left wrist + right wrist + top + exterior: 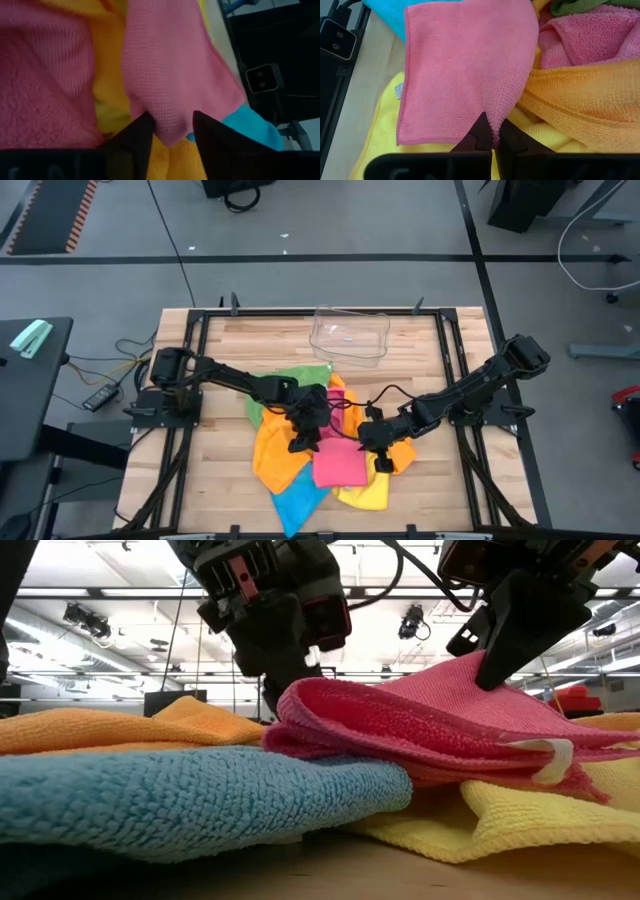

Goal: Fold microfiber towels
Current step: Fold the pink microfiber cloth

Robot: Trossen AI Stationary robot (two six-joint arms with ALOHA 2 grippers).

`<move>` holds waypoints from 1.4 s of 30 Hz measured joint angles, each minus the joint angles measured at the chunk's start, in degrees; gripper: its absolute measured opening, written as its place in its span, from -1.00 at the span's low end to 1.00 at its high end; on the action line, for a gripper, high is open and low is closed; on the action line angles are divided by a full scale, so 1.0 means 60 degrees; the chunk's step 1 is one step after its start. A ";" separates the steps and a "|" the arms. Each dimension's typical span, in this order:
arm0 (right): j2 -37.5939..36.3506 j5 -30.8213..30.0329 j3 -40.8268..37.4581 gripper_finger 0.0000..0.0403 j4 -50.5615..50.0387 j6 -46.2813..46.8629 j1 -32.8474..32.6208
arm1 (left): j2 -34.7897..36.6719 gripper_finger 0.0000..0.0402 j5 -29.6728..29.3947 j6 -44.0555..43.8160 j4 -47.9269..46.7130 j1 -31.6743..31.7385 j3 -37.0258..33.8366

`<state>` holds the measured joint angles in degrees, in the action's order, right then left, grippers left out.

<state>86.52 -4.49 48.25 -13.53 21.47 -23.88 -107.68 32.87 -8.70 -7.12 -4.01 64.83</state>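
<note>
High view: a wooden table [225, 480] carries a heap of microfiber towels just below its middle. A pink towel [340, 463] lies on top at the heap's centre, an orange towel [275, 455] at its nine o'clock, a blue towel [298, 500] at seven o'clock, a yellow towel [366, 494] at five o'clock, a green towel [300, 375] at eleven o'clock. A clear plastic tray [350, 335] sits at twelve o'clock, apart from the heap.
Low view: the pink towel [440, 720] is humped over the blue [180, 805] and yellow [540, 815] ones, both grippers coming down onto it.
Left wrist view: the left gripper [171, 135] has its fingers partly apart, one on each side of a corner of the pink towel [170, 75]; whether they pinch it cannot be told.
Right wrist view: the right gripper [492, 140] has its fingers together, clamped on an edge of the pink towel [465, 65], just right of the heap's centre.
</note>
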 joint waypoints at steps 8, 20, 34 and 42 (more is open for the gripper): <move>0.0000 -0.0337 0.0000 -0.89 -0.0002 0.0024 0.0000 | 0.0080 -0.93 -0.0815 0.0334 -0.0729 -0.0162 0.0324; -0.0949 -0.1571 0.0000 -0.74 -0.0752 0.0274 -0.0094 | 0.0084 -0.93 -0.1559 0.0322 -0.1941 -0.0424 0.0784; -0.0849 -0.2374 -0.0725 -0.45 0.2925 -0.1427 -0.1202 | 0.0236 -0.92 -0.1830 0.0747 -0.1908 -0.0379 0.0794; 0.1796 -0.2858 -0.1105 -0.44 0.6789 -0.2360 -0.1381 | 0.0266 -0.86 -0.1855 0.0746 -0.1865 -0.0375 0.0784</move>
<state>97.30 -21.64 41.62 27.20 7.32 -32.16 -106.08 21.74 -4.23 -18.31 -6.26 69.54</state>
